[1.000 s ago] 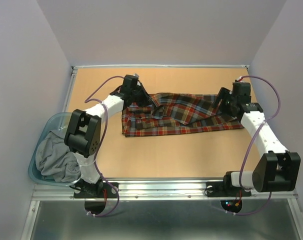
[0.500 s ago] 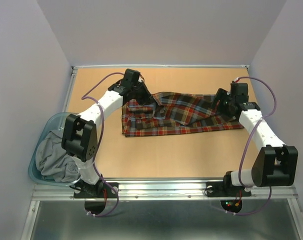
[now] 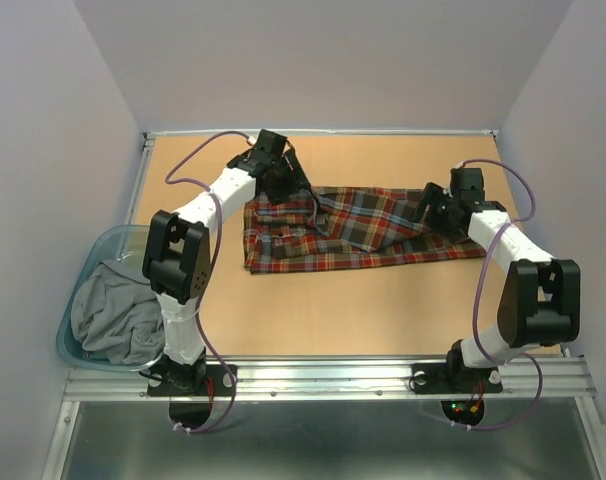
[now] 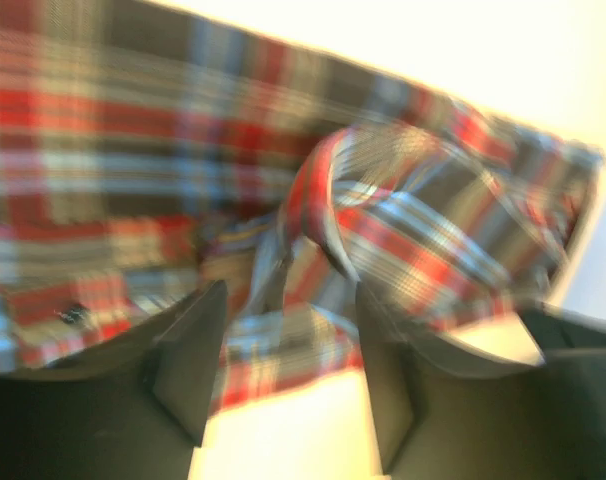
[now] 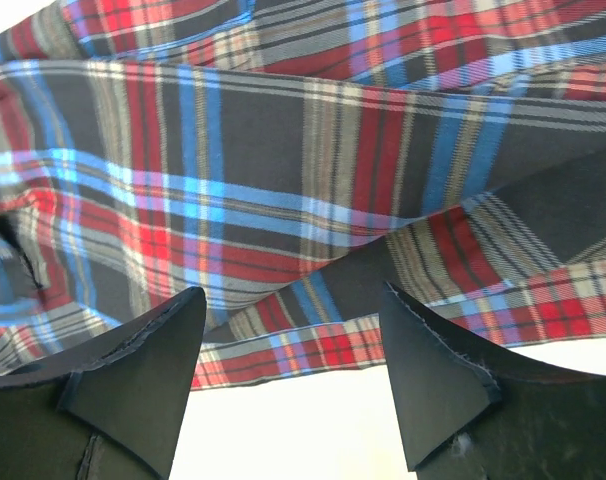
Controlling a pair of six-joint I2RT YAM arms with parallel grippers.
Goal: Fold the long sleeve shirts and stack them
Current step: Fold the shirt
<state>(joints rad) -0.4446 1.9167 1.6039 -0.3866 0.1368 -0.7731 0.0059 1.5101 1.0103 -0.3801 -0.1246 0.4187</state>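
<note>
On the table [image 3: 313,310] we see the shirt [image 3: 353,235] lying mid-table as a long folded strip, with a bin [image 3: 78,265] at the left. Only the 2 wrist views show both jaws parted and empty: left gripper [image 4: 290,305] by a bunched fold, right gripper [image 5: 293,300] over flat plaid.

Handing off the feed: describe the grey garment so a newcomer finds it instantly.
Start at the tan table. Off its left edge sits a clear blue tub. The crumpled heap inside is the grey garment, plain, unlike the plaid shirt spread on the table.
</note>
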